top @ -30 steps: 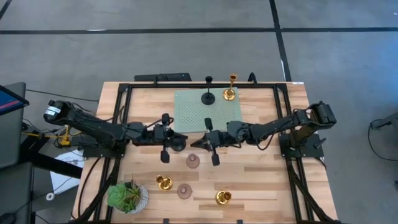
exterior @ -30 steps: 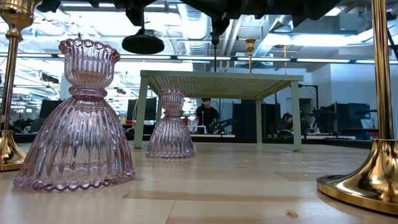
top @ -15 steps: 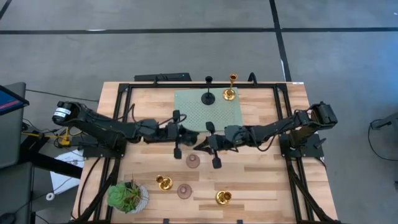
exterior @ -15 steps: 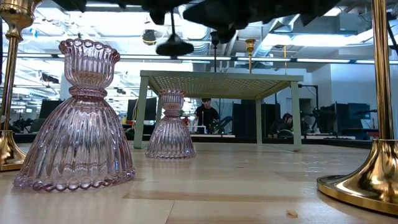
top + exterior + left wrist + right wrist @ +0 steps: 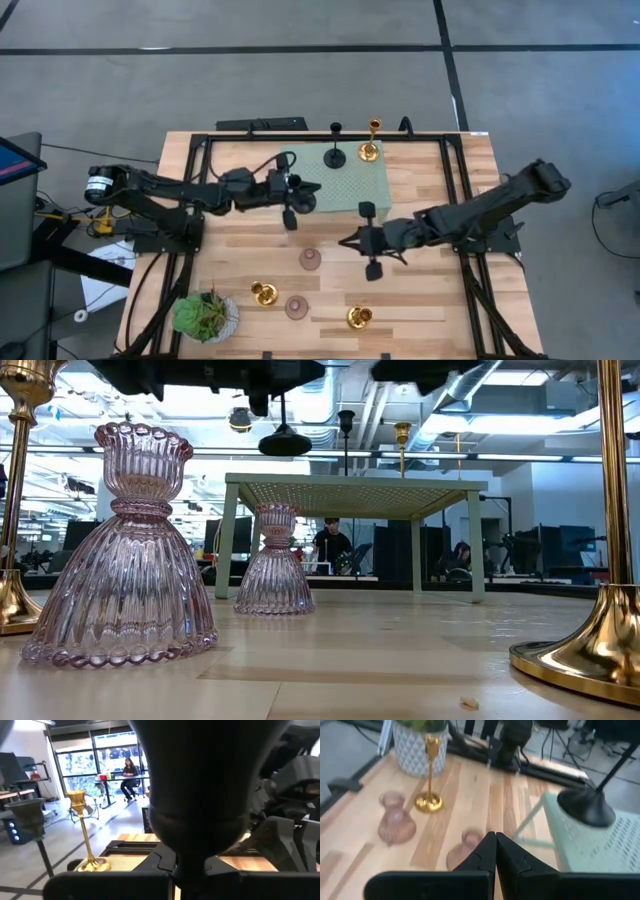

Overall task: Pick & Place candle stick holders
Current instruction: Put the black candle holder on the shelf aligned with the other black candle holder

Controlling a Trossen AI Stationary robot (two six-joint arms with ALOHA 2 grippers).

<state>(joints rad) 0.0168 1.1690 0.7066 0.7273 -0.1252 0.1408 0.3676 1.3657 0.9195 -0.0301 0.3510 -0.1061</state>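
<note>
I am seeing the left gripper (image 5: 300, 198), pinching a black candle stick holder (image 5: 284, 442), carrying it further right since the earlier frame, now hovering above the pale green platform's (image 5: 372, 178) near-left corner. The right gripper (image 5: 352, 241), fingers pressed together on nothing, is pulling back rightward. In the left wrist view the holder's dark body is filling the frame, hiding the fingertips.

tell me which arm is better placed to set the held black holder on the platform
Left. Its tool holds the black holder just above the platform's edge; the right tool is shut, empty and off the platform.
</note>
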